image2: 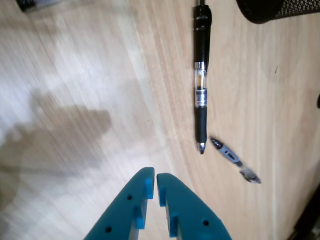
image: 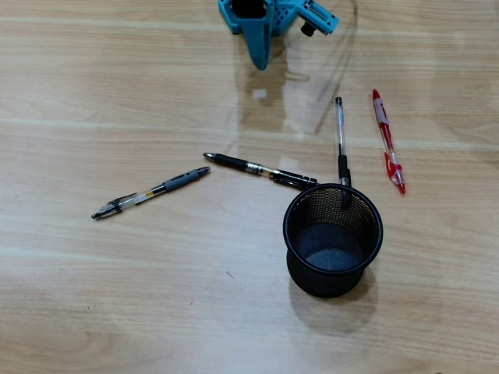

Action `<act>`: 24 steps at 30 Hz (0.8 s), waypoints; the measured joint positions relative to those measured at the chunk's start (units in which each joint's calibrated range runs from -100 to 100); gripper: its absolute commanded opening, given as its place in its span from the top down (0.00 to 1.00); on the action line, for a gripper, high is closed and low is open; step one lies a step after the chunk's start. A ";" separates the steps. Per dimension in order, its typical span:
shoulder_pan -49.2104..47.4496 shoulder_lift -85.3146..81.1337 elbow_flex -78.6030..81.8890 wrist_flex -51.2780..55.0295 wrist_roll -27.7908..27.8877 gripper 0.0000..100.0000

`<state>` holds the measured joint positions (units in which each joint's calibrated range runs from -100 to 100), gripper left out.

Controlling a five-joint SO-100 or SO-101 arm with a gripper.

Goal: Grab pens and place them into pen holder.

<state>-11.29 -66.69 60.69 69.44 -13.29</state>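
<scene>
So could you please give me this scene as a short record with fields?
surface: wooden table
gripper: teal gripper, fingers nearly together, holding nothing, above bare wood
pen holder: black mesh pen holder, upright, no pen seen inside
pens: four, all lying on the table
red-and-white pen: right of the others in the overhead view
clear pen: black cap end by the holder's rim
black pen: left of the holder
grey pen: farthest left

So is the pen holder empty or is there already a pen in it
Empty. The overhead view looks into the pen holder and shows only its bare bottom; all four pens lie on the table outside.
</scene>
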 measured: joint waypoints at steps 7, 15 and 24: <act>-10.29 11.64 -10.20 -0.09 -17.32 0.98; -21.53 24.81 -22.89 0.09 -31.57 0.98; -32.40 35.94 -33.45 0.09 -37.24 0.98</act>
<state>-43.69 -30.76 27.24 69.53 -50.53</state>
